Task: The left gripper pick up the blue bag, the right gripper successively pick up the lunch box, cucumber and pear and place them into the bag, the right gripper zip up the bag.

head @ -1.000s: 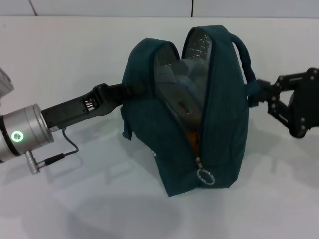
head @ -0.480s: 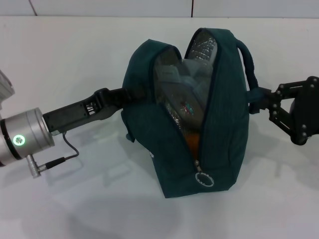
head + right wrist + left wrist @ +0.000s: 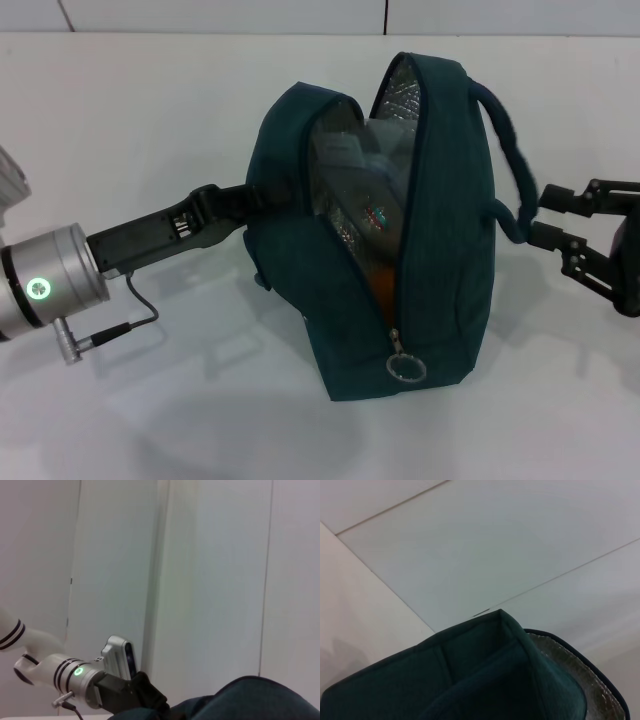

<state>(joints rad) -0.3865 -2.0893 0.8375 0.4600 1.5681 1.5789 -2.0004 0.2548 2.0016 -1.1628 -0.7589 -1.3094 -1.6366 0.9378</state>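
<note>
Two grippers flank your blue bag (image 3: 345, 290) on the counter (image 3: 150, 110): left gripper (image 3: 262, 195) hidden behind its side, grip unreadable, propping it; right gripper (image 3: 555, 218) jaws parted beside the handle.

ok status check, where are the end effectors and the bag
Left end effector at blue bag side. Right end effector open beside the handle. Bag unzipped, lunch box inside. Nothing in the way.

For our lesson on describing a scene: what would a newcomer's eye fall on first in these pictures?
The blue bag standing mid-table, gaping open at the top, silver lining showing, with the lunch box and something orange inside. The left tool reaches to its left side, while the right tool sits open by the handle on the right.
</note>
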